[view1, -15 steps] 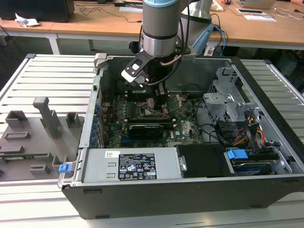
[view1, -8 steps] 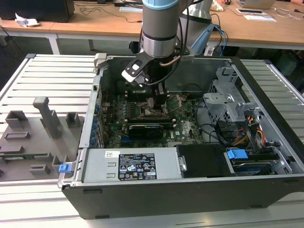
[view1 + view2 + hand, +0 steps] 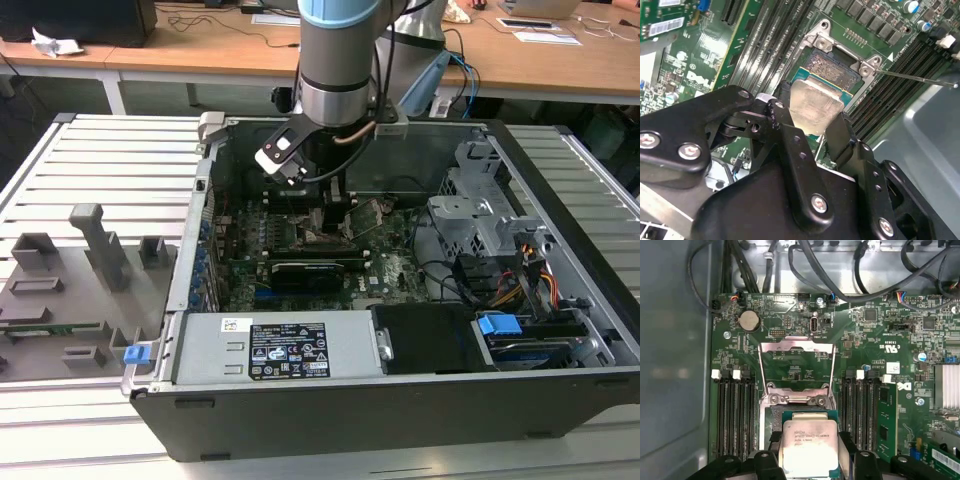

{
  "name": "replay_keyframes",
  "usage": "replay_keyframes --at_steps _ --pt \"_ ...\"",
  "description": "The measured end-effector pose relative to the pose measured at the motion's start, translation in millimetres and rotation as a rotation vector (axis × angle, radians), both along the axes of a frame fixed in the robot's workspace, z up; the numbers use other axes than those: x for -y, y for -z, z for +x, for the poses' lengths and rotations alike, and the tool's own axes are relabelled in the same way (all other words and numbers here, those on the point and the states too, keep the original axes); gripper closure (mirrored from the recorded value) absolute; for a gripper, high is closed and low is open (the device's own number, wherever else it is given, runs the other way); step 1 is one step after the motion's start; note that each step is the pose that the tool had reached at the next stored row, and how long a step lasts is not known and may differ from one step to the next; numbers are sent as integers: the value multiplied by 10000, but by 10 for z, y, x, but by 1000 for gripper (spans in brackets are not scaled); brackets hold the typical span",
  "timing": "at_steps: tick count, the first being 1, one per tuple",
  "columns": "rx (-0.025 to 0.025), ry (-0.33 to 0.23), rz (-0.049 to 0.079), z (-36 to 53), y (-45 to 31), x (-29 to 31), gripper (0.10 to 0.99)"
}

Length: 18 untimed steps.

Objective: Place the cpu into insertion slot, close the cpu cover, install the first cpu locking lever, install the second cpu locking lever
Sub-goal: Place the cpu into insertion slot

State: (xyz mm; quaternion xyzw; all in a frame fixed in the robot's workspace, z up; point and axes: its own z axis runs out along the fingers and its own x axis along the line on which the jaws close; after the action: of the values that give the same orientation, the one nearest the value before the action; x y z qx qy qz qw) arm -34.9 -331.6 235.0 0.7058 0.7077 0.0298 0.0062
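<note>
My gripper is shut on the cpu, a flat square chip with a silver-grey top, one black finger on each side. The chip hangs just above the near part of the insertion slot, a dark square socket with a metal rim on the green board. In the first wrist view the cpu sits between the fingers over the insertion slot. The cpu cover, a silvery frame, is swung open away from the socket. In the exterior view the gripper reaches down into the open computer case.
Memory slots flank the socket on both sides. A thin lever wire sticks out beside it. Black cables run along the board's edge. A black expansion card, a power supply and a drive cage surround the work area.
</note>
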Motion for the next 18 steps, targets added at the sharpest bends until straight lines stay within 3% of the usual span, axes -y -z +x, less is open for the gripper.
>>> replay_keyframes --at_steps 8,18 --pt "0 0 1 -8 96 -81 561" --pt "0 40 0 -58 202 -125 561"
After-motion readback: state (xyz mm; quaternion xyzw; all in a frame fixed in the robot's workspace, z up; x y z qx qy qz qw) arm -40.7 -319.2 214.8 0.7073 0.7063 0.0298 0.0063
